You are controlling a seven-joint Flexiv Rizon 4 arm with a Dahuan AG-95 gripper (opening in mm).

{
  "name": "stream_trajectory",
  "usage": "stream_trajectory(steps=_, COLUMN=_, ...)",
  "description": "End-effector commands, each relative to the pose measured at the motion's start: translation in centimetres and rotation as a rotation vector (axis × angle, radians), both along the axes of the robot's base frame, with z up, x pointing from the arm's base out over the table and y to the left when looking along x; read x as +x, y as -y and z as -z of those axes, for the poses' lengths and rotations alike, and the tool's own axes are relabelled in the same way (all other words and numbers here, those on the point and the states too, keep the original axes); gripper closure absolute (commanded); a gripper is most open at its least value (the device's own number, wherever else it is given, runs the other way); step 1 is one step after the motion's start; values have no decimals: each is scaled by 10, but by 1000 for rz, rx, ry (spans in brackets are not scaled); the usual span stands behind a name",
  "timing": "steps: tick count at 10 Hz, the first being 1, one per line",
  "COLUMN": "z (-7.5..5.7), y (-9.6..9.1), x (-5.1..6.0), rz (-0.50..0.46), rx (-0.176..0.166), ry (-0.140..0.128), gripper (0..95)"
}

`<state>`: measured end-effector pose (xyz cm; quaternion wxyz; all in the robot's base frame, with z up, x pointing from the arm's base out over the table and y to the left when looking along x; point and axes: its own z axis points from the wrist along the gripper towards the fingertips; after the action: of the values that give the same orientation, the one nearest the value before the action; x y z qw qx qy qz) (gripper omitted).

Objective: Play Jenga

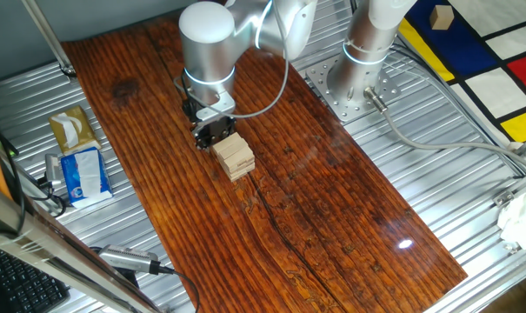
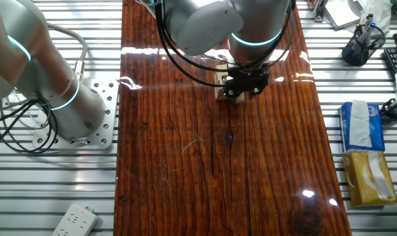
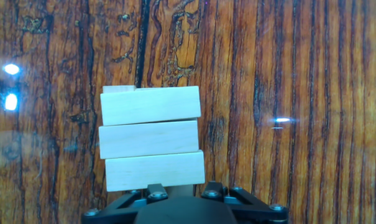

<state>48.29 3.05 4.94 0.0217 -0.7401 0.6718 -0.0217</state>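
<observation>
Your tool (image 1: pixel 216 132) sits low at the near edge of the Jenga tower (image 1: pixel 234 156), just beside it; contact can't be confirmed. Finger spread: partly open. Tower stands mid-bench (image 1: pixel 332 217) on the dark wood. Hand view: three top blocks (image 3: pixel 151 137) lie side by side, a lower-layer end poking out behind.
</observation>
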Motion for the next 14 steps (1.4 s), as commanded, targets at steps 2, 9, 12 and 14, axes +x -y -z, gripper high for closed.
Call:
stream_trajectory(steps=2, z=2, y=-1, x=0, rz=0, rx=0, ry=5, gripper=570)
stream_trajectory(steps=9, z=3, y=-1, x=0, rz=-2, rx=2, ry=13, gripper=570)
stream_trajectory(steps=12, z=3, y=-1, x=0, rz=-2, rx=0, ry=15, gripper=570)
stream_trajectory(steps=14, z=3, y=-1, x=0, rz=-1, rx=1, ry=16, gripper=570)
